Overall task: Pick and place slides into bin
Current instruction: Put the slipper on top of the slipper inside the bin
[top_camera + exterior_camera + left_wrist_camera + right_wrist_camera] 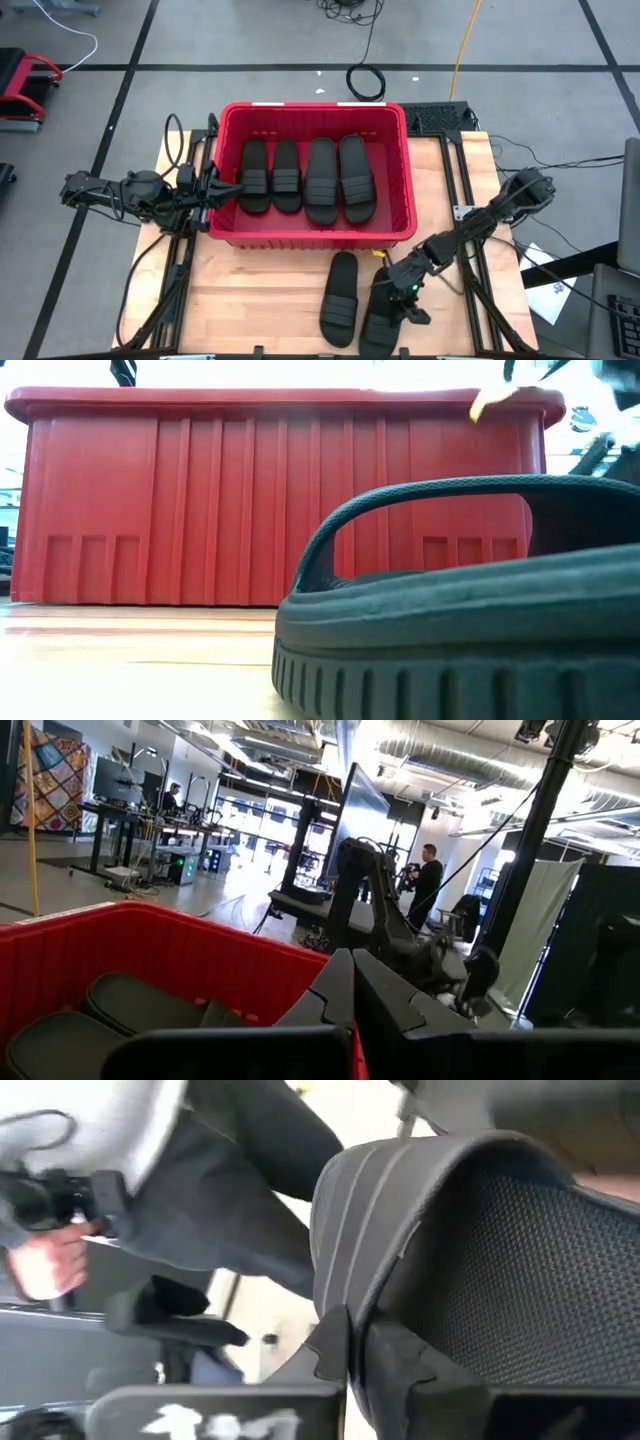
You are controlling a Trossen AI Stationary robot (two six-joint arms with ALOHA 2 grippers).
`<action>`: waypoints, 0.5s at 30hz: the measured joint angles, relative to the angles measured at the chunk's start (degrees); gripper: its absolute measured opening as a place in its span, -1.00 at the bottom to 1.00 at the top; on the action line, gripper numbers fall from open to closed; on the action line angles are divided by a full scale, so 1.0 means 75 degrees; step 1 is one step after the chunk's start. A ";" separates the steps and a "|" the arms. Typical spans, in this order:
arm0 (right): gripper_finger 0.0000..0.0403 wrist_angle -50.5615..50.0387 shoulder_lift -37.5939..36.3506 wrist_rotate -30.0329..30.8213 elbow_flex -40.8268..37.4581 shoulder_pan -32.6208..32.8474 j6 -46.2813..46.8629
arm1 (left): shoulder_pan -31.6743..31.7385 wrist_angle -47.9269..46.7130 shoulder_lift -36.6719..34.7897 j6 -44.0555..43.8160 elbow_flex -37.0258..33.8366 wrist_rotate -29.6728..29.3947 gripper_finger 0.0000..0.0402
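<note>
The red bin (310,108) stands at the table's far middle with several black slides (320,180) lying side by side on its floor. Two more slides lie on the table near its front edge: a free one (340,298) resting on its sole, and to its right one (380,322) under my right gripper (398,288), which is shut on its strap. My left gripper (222,190) is shut and empty over the bin's left wall. In the low view a slide (460,610) fills the foreground in front of the bin (200,510). My right gripper (356,1350) pinches the side edge of the slide's ribbed strap (352,1295) between its two fingers. It comes slanting down from the table's far right. Whether the slide is lifted off the table, I cannot tell.
A person with a hand-held device shows beyond the table in the right wrist view (60,1250). The left wrist view looks over the bin's wall (150,950) at slides inside (130,1005). Bare wood lies at the table's near left (240,300).
</note>
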 joint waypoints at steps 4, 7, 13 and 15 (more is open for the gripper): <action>-0.97 -0.0705 -0.0999 0.0053 0.0009 0.0000 0.0147 | 0.0000 0.0003 0.0000 0.0006 0.0000 0.0000 -0.93; -0.98 -0.1381 -0.1747 0.0143 0.0003 -0.0003 0.0048 | 0.0000 0.0003 0.0000 0.0009 0.0000 0.0000 -0.92; -0.99 -0.2563 -0.3072 0.1403 0.0327 0.0243 0.0193 | 0.0000 0.0003 0.0000 0.0012 0.0000 0.0000 -0.99; -0.99 -0.3551 -0.3267 0.1886 0.0921 0.0394 -0.0134 | 0.0000 0.0003 0.0000 0.0029 0.0000 0.0000 -0.98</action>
